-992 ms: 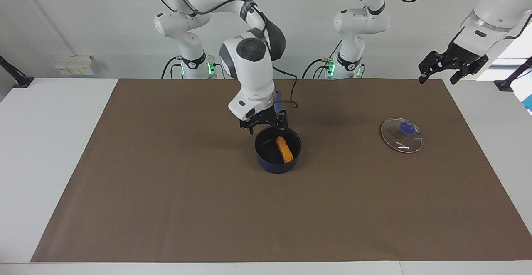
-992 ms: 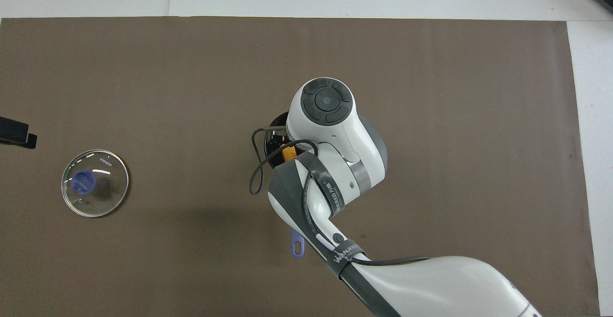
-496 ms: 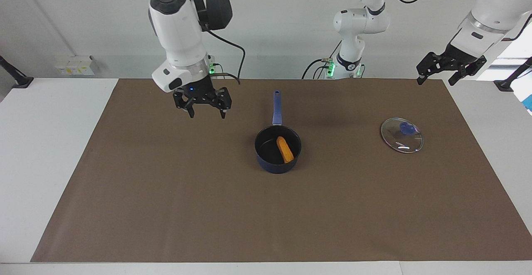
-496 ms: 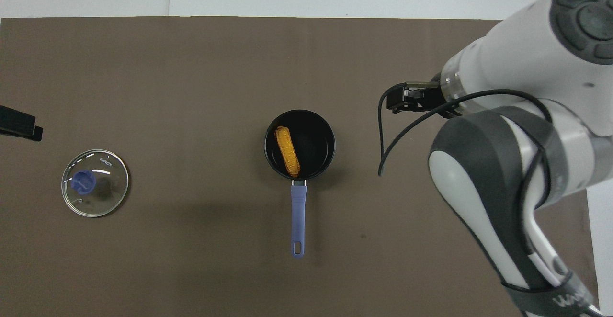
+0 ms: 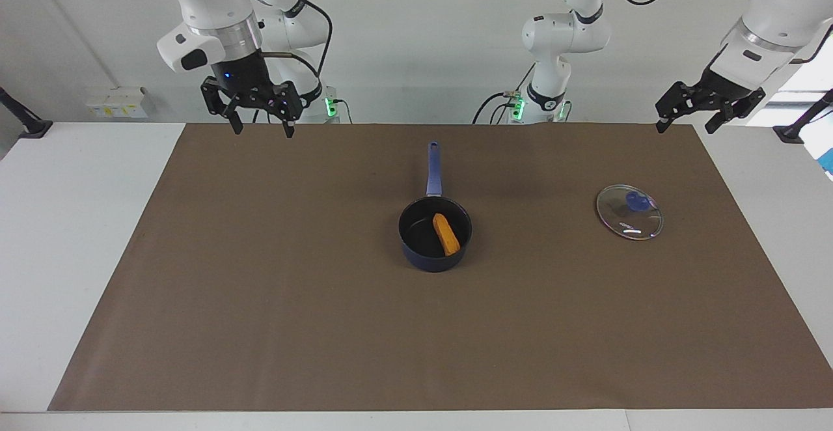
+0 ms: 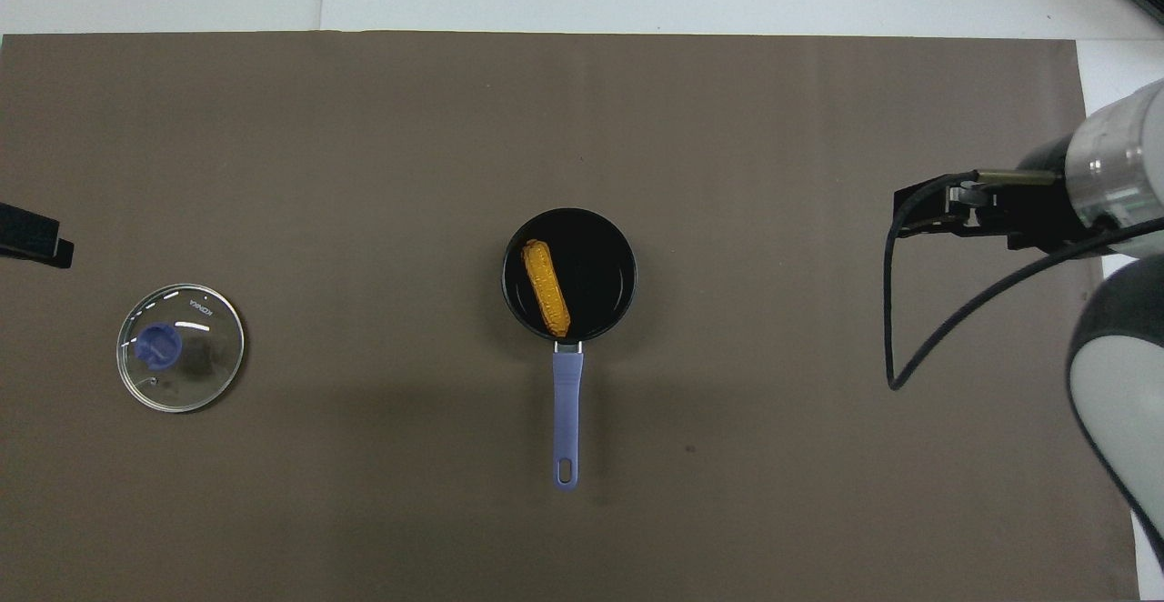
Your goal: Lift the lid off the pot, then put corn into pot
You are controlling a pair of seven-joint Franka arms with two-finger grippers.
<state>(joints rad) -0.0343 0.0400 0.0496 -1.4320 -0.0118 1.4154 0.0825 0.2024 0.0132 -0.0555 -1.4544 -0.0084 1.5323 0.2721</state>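
Note:
The dark navy pot stands mid-table with no lid on it, its blue handle pointing toward the robots. It also shows in the overhead view. The orange-yellow corn lies inside the pot, also seen from above. The glass lid with its blue knob lies flat on the mat toward the left arm's end. My right gripper is open and empty, high over the mat, toward the right arm's end. My left gripper is open and empty, raised beyond the lid at the left arm's end.
A brown mat covers most of the white table. A black cable hangs from the right arm's wrist. Only an edge of the left gripper shows in the overhead view.
My right gripper has risen from just over the pot and swung away to the right arm's end of the table, open and empty. The corn stays in the pot. The left arm waits.

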